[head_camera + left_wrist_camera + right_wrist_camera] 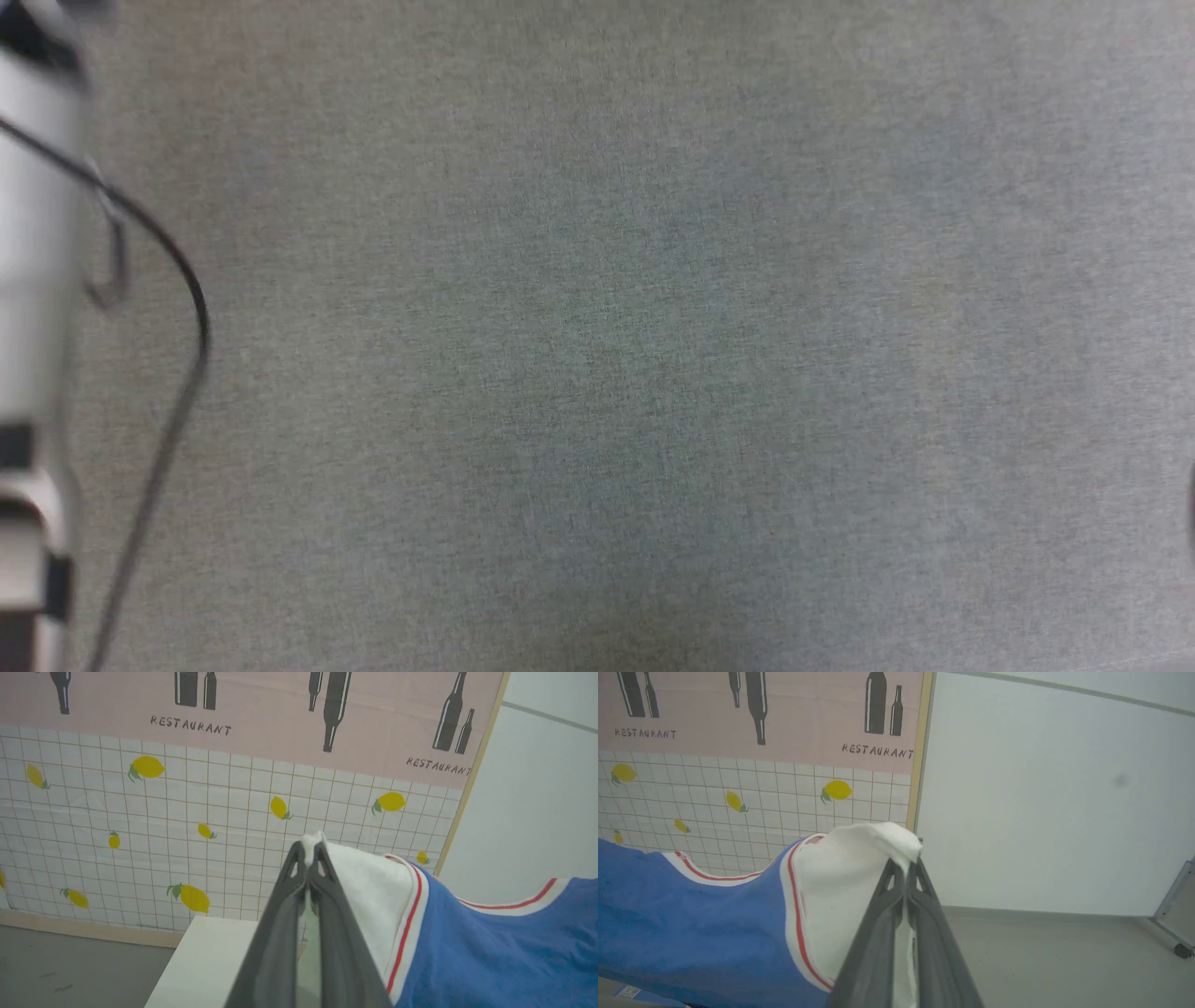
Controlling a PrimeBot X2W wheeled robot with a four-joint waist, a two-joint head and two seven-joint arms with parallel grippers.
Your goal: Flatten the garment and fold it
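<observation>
Both my sets of fingers pinch a blue shirt by its white sleeves, holding it up and spread between them.

My left fingers [306, 863] are closed tight on a fold of white sleeve cloth that pokes out above the tips. In the left wrist view the shirt [490, 952] runs off to the right: white sleeve, a white band with a red stripe, then blue. My right fingers [905, 872] clamp the other white sleeve the same way, and there the shirt [691, 914] runs off to the left. A white box or stand [205, 961] shows below my left fingers. Behind is a wall [140, 835] printed with tiles, lemons and bottles. The head view is blurred: a grey surface, with a pale forearm [33, 280] and a dark cable [177, 271] at its left edge.
</observation>
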